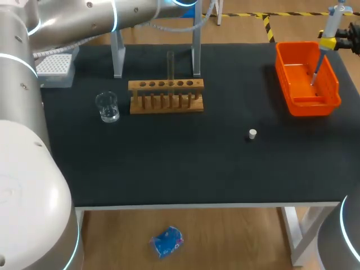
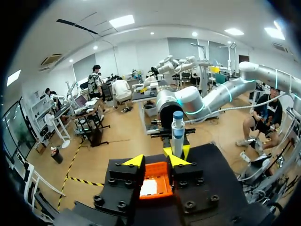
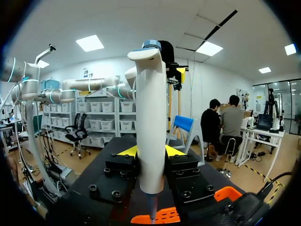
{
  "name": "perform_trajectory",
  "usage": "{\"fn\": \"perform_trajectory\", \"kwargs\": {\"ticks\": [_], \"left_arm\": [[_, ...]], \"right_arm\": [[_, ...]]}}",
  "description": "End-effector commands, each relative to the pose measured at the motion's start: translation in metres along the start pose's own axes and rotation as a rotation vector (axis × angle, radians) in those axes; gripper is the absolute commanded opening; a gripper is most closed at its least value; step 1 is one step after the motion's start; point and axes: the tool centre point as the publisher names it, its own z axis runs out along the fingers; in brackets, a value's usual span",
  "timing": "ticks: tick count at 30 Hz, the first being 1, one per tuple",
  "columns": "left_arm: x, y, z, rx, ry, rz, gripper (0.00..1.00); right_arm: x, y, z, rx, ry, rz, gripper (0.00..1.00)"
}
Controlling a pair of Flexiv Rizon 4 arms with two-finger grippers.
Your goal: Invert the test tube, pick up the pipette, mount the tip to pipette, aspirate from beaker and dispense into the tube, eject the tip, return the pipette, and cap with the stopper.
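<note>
While right fingers (image 3: pixel 128 151) clamp the one pipette (image 3: pixel 151 117) right of the rack (image 1: pixel 166 95), one test tube (image 1: pixel 170 64) stands in it, one beaker (image 1: pixel 107 107) left, one stopper (image 1: pixel 252 134) right; left fingers (image 2: pixel 134 161) gape empty.

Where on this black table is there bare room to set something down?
The whole front strip of the black table, nearer than the clear glass beaker, brown wooden tube rack and small white stopper, is bare. So is the gap between rack and orange plastic bin. Crowded: back left, around the white tip box, beaker and rack.
</note>
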Motion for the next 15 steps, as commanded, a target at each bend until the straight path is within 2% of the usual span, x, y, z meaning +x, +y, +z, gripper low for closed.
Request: {"fn": "perform_trajectory", "kwargs": {"ticks": [1,6,15], "left_arm": [[-0.006,-0.016,0.010,-0.024,0.015,0.008,0.00],[-0.002,-0.025,0.026,-0.032,0.062,0.020,0.00],[-0.002,-0.025,0.026,-0.032,0.062,0.020,0.00]], "right_arm": [[0.001,0.001,0.000,0.002,-0.002,0.000,0.00],[0.001,0.001,0.000,0.002,-0.002,0.000,0.00],[0.001,0.001,0.000,0.002,-0.002,0.000,0.00]]}}
